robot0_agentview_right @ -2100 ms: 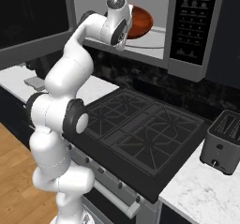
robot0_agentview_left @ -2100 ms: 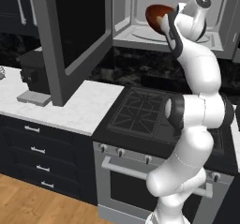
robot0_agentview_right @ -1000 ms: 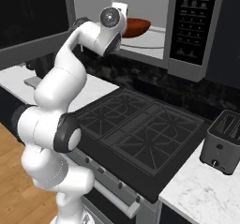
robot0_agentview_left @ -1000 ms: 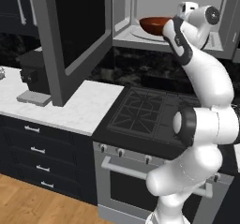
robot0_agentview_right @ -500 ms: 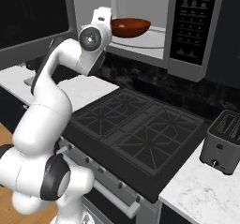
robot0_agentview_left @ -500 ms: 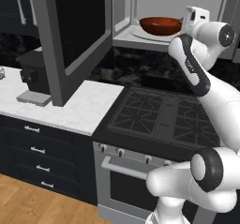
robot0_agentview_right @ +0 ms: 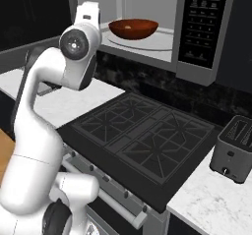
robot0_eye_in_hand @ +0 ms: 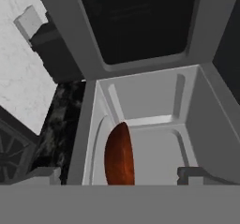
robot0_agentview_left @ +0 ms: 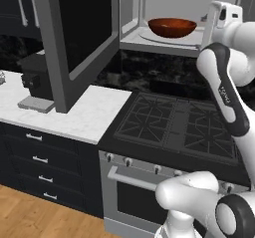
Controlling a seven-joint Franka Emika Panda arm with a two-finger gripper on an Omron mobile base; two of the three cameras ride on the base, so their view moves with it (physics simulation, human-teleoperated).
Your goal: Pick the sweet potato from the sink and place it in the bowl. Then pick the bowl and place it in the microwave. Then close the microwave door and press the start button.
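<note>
1. I'm looking into a home kitchen: a black gas stove (robot0_agentview_left: 182, 127) with knobs and an oven below.
2. An over-range microwave (robot0_agentview_right: 147, 22) hangs above it, its door (robot0_agentview_left: 79, 38) swung open.
3. A white marble surface (robot0_agentview_left: 74, 112) tops dark drawers (robot0_agentview_left: 40, 167).
4. I see a toaster (robot0_agentview_right: 236, 148), a coffee machine (robot0_agentview_left: 35, 80) and a wood floor (robot0_agentview_left: 30, 217).

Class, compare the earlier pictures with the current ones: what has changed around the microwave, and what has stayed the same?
The gripper let go of the bowl and drew back out of the microwave, jaws open. The bowl now sits on the turntable. The microwave door stayed open.
</note>
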